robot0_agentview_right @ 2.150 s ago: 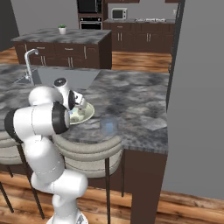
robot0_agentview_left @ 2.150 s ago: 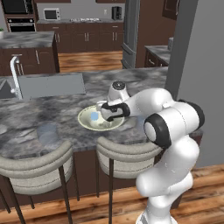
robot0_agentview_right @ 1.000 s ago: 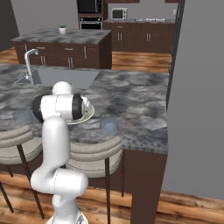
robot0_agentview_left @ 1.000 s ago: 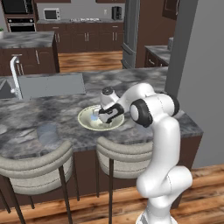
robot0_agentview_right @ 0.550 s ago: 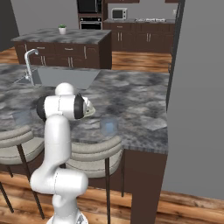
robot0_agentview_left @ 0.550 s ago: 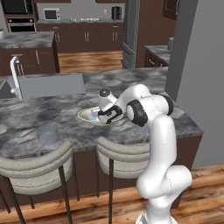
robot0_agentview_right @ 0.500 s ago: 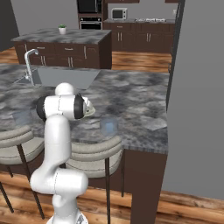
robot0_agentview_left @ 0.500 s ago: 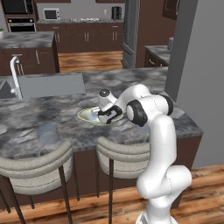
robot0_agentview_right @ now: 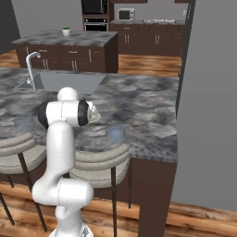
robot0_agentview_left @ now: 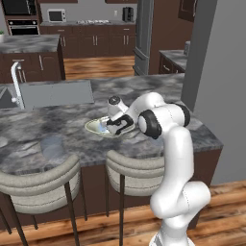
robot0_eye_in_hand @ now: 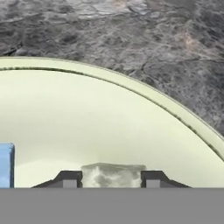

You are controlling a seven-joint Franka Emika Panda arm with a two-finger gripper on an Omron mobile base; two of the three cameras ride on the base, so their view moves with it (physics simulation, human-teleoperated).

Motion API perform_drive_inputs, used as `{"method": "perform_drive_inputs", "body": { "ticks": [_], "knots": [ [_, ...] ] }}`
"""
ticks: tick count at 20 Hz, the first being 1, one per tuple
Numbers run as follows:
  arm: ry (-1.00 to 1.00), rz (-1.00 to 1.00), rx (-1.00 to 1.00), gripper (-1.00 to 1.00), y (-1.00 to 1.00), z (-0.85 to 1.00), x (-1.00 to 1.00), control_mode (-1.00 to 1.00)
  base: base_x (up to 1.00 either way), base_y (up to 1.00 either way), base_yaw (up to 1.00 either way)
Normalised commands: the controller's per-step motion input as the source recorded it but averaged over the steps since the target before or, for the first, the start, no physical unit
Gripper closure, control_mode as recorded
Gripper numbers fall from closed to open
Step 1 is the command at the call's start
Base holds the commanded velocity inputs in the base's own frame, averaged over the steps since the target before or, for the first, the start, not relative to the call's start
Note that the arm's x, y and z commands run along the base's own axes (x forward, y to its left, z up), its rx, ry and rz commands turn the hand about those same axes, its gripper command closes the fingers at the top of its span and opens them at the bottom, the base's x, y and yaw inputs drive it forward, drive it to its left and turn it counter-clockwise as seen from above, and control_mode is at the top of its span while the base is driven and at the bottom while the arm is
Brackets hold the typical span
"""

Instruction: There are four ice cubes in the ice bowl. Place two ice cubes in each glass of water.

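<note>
The ice bowl (robot0_agentview_left: 96,127) sits on the marble counter, and its cream rim (robot0_eye_in_hand: 144,94) curves across the hand view. My gripper (robot0_agentview_left: 108,129) is down inside it. A pale grey ice cube (robot0_eye_in_hand: 113,174) sits between the fingertips (robot0_eye_in_hand: 69,179), with no gap showing on either side. A blue ice cube (robot0_eye_in_hand: 5,165) lies at the left edge. One glass of water (robot0_agentview_left: 52,146) stands left of the bowl, and the other glass (robot0_agentview_right: 115,133) stands to its right. The arm hides most of the bowl (robot0_agentview_right: 95,115) in the right base view.
A grey sink (robot0_agentview_left: 55,93) with a faucet (robot0_agentview_left: 17,82) lies behind the bowl to the left. Two stools (robot0_agentview_left: 137,166) stand under the counter's near edge. A grey wall (robot0_agentview_left: 218,77) rises on the right.
The arm has stretched out and the hand has dropped from above the bowl down into it. Over the last half second almost nothing has moved.
</note>
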Motion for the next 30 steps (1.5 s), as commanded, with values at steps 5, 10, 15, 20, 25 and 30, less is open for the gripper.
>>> {"method": "perform_drive_inputs", "body": {
  "ticks": [5, 10, 15, 20, 25, 30],
  "knots": [
    [-0.03, 0.00, 0.00, 1.00, 0.00, 0.16, -0.40, -1.00, 0.00, 0.00, 0.00],
    [0.00, 0.00, 0.00, 1.00, 0.00, 0.44, -0.52, -1.00, 0.00, 0.00, 0.00],
    [0.02, -0.05, 0.04, 1.00, -0.06, 0.97, -0.16, -1.00, 0.00, 0.00, 0.00],
    [0.20, -0.12, 0.19, 1.00, -0.87, 0.81, -0.76, -1.00, 0.00, 0.00, 0.00],
    [0.18, -0.03, 0.15, 1.00, -1.00, 0.59, -1.00, -1.00, 0.00, 0.00, 0.00],
    [0.21, 0.00, 0.05, 1.00, -1.00, 0.18, -0.73, -1.00, 0.00, 0.00, 0.00]
  ]
}}
